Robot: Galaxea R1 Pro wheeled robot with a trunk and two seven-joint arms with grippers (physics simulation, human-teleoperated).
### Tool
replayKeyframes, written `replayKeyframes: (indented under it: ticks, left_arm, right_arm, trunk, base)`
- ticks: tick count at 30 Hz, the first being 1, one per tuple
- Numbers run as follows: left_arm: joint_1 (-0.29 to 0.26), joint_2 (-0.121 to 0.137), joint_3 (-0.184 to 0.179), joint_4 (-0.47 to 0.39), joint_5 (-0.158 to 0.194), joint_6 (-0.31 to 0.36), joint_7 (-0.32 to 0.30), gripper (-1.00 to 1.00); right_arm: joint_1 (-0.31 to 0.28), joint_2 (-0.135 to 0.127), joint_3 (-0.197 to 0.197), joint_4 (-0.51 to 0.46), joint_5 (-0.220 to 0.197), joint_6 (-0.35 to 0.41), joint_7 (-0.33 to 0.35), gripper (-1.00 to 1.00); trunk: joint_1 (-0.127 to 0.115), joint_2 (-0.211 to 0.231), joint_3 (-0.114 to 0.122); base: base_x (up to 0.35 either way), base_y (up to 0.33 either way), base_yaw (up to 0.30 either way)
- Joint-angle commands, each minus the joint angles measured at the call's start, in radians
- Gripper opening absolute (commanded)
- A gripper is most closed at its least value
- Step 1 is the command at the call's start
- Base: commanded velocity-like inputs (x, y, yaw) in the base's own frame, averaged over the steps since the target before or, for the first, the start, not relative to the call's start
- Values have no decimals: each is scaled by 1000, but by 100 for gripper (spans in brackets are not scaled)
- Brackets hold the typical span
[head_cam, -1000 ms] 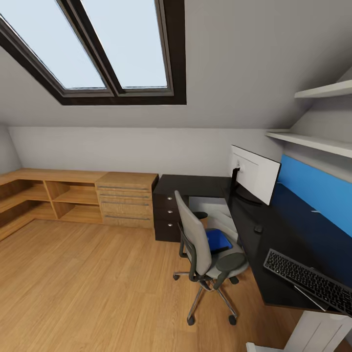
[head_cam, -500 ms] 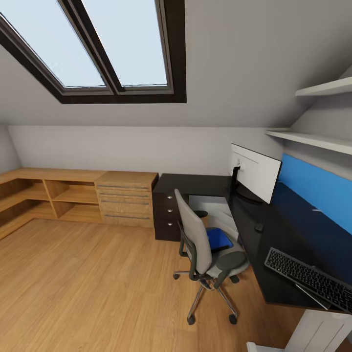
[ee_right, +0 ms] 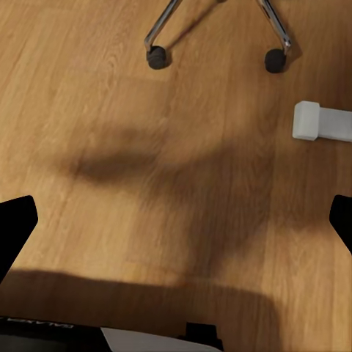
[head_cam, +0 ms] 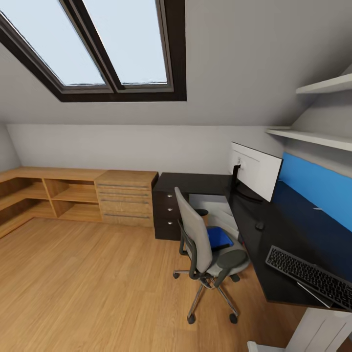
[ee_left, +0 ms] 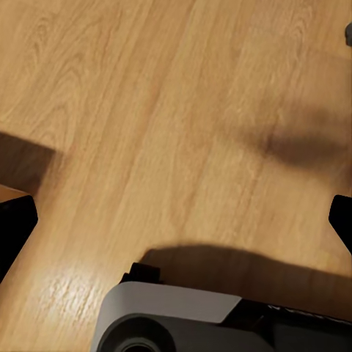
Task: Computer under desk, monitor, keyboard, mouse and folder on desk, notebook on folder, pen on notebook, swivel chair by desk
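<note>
The grey swivel chair [head_cam: 205, 244] stands on the wood floor beside the black L-shaped desk [head_cam: 283, 239], its back towards me. The blue folder [head_cam: 218, 238] lies on its seat. On the desk, the monitor [head_cam: 256, 171] shows its white back. The small dark mouse [head_cam: 259, 226] lies in front of it, and the keyboard [head_cam: 308, 277] rests near the desk's near end. A pale box under the desk, behind the chair, looks like the computer [head_cam: 215, 208]. My left gripper [ee_left: 176, 220] and right gripper [ee_right: 176, 220] both hang open over bare floor, holding nothing.
A low light-wood shelf and drawer unit [head_cam: 98, 198] runs along the far wall, with dark drawers [head_cam: 165, 215] beside it. Two chair casters [ee_right: 156, 57] and a white desk foot [ee_right: 323, 121] lie ahead of the right gripper. White wall shelves [head_cam: 318, 139] hang above the desk.
The whole head view has shifted very slightly, so the camera moved. Nothing in the room has changed place.
</note>
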Motion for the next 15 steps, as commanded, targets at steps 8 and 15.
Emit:
replayKeyframes:
  ticks: [8, 15]
  left_arm:
    - [0, 1, 0, -1, 5, -2, 1, 100]
    - [0, 1, 0, -2, 6, -3, 3, 100]
  right_arm:
    - [0, 0, -1, 0, 0, -2, 3, 100]
    - [0, 0, -1, 0, 0, -2, 3, 100]
  trunk:
    - [31, -57, -26]
    - [58, -106, -48]
  base:
    - [0, 0, 0]
    - [0, 0, 0]
